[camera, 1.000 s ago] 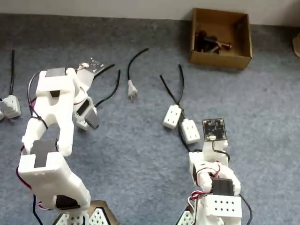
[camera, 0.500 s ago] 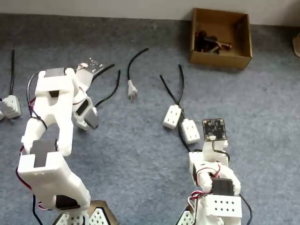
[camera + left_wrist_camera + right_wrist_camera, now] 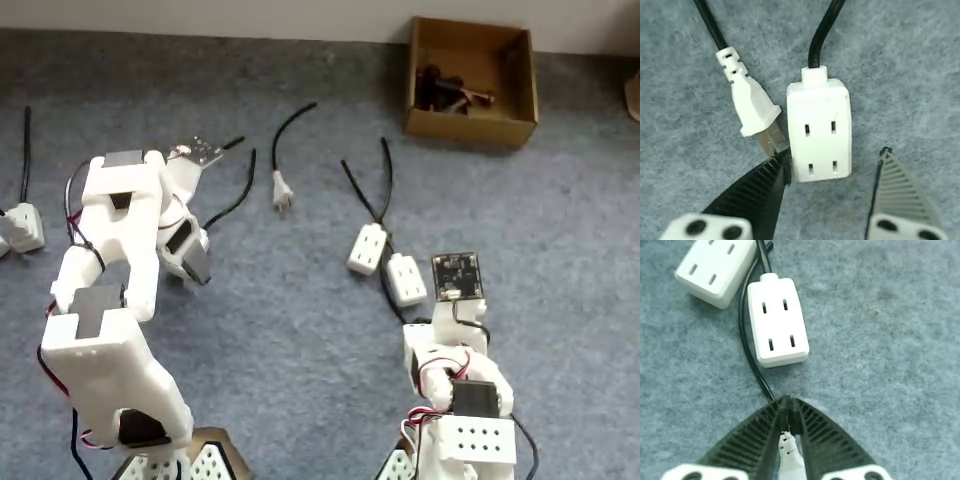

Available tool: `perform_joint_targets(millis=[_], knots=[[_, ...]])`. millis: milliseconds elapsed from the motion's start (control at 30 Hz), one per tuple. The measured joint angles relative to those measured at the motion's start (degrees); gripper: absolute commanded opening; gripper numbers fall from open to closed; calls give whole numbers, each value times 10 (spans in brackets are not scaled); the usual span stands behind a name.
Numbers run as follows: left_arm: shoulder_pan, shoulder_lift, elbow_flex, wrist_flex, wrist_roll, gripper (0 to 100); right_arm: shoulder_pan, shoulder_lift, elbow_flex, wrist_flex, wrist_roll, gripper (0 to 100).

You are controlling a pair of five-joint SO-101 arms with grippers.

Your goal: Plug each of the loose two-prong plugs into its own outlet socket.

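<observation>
In the left wrist view my left gripper [image 3: 835, 151] is open, its fingers on either side of the near end of a white outlet block [image 3: 819, 127] lying on the grey carpet. A white two-prong plug [image 3: 754, 107] lies beside that block, its prongs by my dark fingertip [image 3: 775, 172]. My right gripper [image 3: 789, 402] is shut on a white plug [image 3: 788, 452], with a black cord [image 3: 747, 345] running out from the tips. Just beyond it lie two white outlet blocks [image 3: 777, 320] [image 3: 717, 265]. Another loose plug [image 3: 282, 190] lies mid-carpet.
An open cardboard box [image 3: 470, 120] with dark parts stands at the back right. A further white outlet block [image 3: 24, 226] sits at the far left edge. The left arm [image 3: 120, 240] hides the block and plug beneath it.
The left arm has lowered a little toward its outlet block and plug. The right arm has not moved.
</observation>
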State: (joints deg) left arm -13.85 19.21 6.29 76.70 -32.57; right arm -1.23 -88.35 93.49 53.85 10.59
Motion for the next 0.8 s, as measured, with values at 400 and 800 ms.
perform_joint_targets(millis=[400,800], knots=[[0,5,-2,0,4,242,0,0,0,0,0,9],[0,5,-2,0,4,123,0,0,0,0,0,9]])
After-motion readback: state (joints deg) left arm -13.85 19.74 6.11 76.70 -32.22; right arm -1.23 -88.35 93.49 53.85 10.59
